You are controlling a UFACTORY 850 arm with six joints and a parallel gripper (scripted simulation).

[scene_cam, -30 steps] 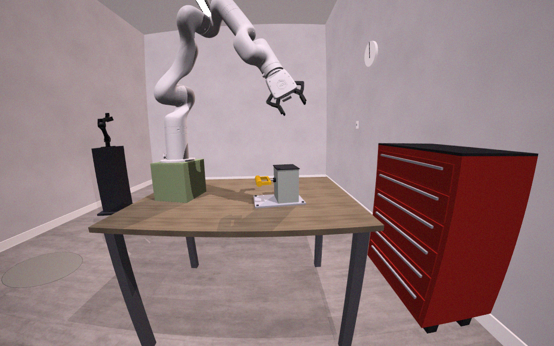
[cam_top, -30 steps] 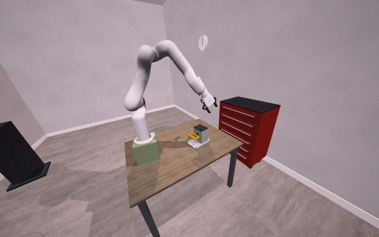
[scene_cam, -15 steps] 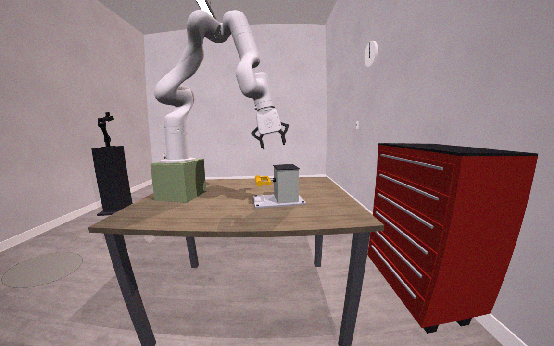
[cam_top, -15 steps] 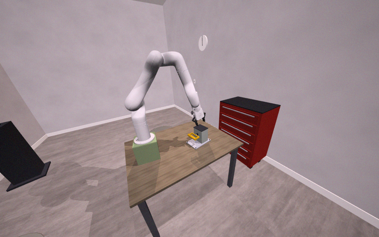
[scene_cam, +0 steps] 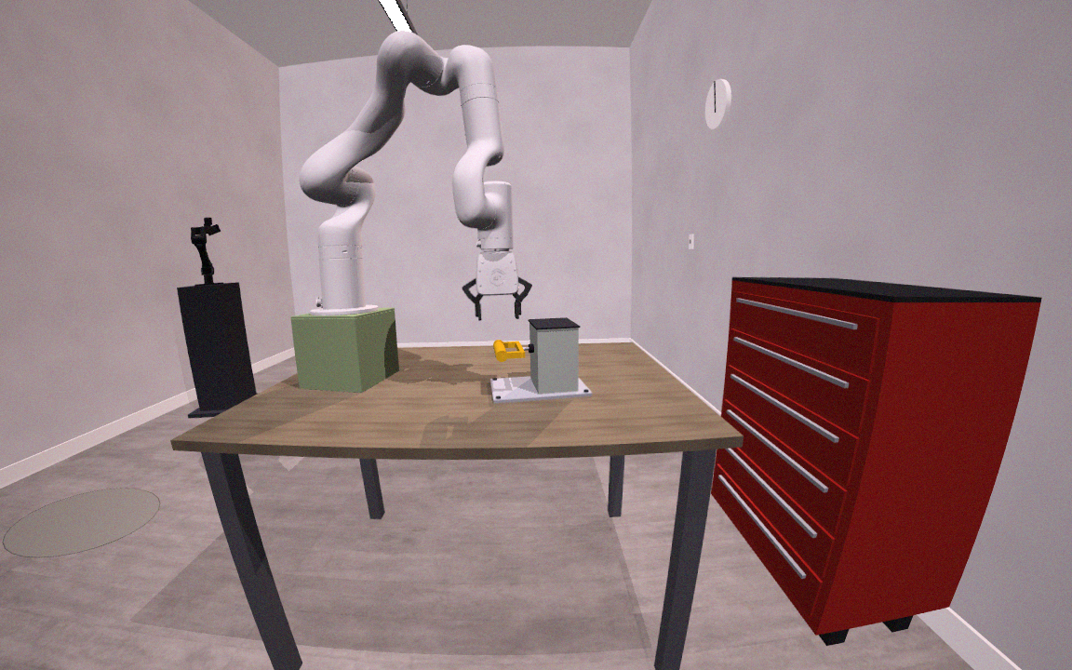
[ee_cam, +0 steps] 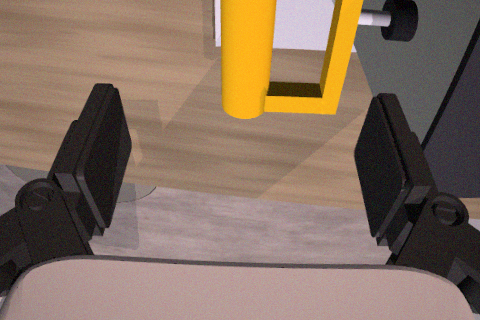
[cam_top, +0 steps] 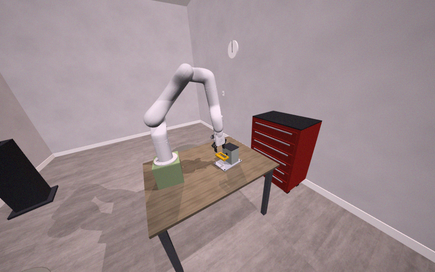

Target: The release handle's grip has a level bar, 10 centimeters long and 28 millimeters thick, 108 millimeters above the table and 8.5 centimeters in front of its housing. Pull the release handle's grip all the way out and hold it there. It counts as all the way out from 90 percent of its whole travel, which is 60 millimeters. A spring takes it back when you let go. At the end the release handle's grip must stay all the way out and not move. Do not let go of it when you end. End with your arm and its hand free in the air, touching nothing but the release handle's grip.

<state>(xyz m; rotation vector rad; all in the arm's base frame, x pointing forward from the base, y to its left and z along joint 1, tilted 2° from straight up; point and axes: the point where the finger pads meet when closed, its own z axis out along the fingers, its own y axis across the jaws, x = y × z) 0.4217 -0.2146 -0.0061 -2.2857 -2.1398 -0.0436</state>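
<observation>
Top view: arm bent over the table (cam_top: pixel 192 199), claw (cam_top: pixel 218 146) above the yellow grip (cam_top: pixel 221 155).
Exterior view: the claw (scene_cam: pixel 496 313) hangs pointing down, fully spread and holding nothing, just above the grip (scene_cam: pixel 507 350), which juts from the grey housing (scene_cam: pixel 554 356) on its plate; likely poised to descend.
Wrist view: the grip's bar (ee_cam: pixel 248 14) lies ahead of the fingers, running along the gap between them, so the pads could close across its thickness. No readable writing anywhere.
</observation>
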